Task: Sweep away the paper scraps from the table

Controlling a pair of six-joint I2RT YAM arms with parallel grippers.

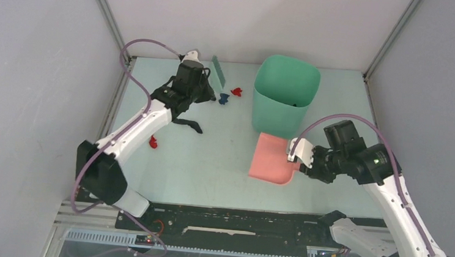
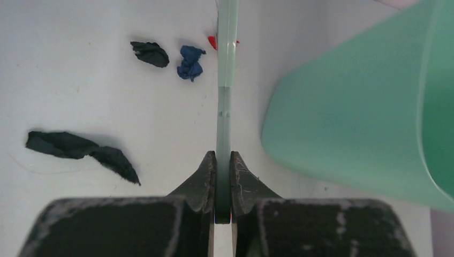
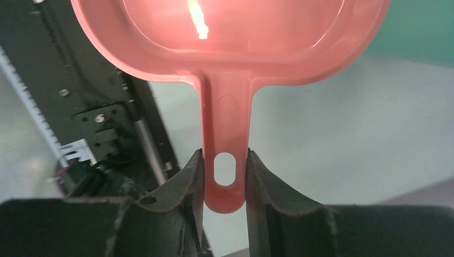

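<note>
My left gripper (image 1: 199, 84) is shut on the green hand brush (image 1: 218, 70) at the back of the table (image 1: 210, 164); in the left wrist view the gripper (image 2: 223, 160) clamps the brush (image 2: 226, 80) edge-on. Paper scraps lie near it: a red one (image 1: 238, 92), a blue one (image 1: 224, 97), a long black one (image 1: 190, 124) and a red one (image 1: 153, 142). The left wrist view shows a small black scrap (image 2: 150, 53), the blue one (image 2: 190, 62), a red one (image 2: 212, 42) partly behind the brush, and the long black one (image 2: 80, 150). My right gripper (image 1: 297, 157) is shut on the handle of the pink dustpan (image 1: 273, 158), also in the right wrist view (image 3: 225, 160).
The tall mint-green bin (image 1: 284, 96) stands at the back centre, just behind the dustpan and right of the brush; it fills the right of the left wrist view (image 2: 364, 118). The black base rail (image 1: 236, 224) runs along the near edge. Grey walls enclose three sides.
</note>
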